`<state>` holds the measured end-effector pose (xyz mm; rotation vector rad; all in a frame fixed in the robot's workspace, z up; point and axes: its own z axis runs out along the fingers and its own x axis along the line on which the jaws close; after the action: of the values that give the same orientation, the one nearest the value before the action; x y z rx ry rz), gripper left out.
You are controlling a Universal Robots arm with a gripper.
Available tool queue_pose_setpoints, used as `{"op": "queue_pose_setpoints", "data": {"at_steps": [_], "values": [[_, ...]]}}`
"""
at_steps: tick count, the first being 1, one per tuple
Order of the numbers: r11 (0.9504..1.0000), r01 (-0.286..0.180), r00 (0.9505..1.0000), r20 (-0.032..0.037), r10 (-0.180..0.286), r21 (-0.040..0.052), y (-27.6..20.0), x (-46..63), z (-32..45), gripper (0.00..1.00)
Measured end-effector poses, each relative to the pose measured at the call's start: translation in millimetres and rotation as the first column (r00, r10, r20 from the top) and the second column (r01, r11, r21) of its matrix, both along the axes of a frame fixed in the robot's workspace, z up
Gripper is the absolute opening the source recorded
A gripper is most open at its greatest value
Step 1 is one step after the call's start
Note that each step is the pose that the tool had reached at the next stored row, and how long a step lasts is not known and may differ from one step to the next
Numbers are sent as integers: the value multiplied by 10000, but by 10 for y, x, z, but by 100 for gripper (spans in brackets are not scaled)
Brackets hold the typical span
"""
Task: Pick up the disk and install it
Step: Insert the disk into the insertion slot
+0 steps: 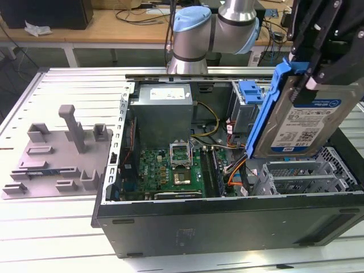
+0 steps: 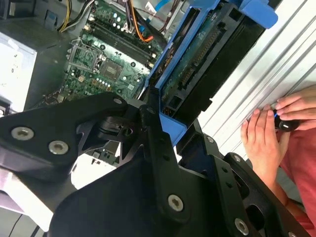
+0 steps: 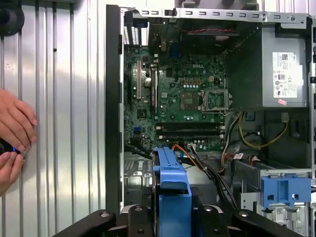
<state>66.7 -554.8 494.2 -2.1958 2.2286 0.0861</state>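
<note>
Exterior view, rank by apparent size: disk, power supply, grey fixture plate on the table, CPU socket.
1-2. Grey fixture plate and the disk: they look about alike. The disk is held up in the claw and seems nearer the camera, so I won't rank these two.
3. Power supply.
4. CPU socket.

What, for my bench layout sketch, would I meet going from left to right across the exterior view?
In order: grey plastic fixture → power supply → small blue latch → disk, clamped in the gripper.
</note>
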Motion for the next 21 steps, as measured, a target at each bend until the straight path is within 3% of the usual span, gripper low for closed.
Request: {"op": "queue_pose_setpoints", "data": {"at_steps": [17,21], "values": [[10000,0,10000,0,0,12,-10,414,-5,37],[10000,1,10000,0,-1,13,-10,466,-7,37]]}}
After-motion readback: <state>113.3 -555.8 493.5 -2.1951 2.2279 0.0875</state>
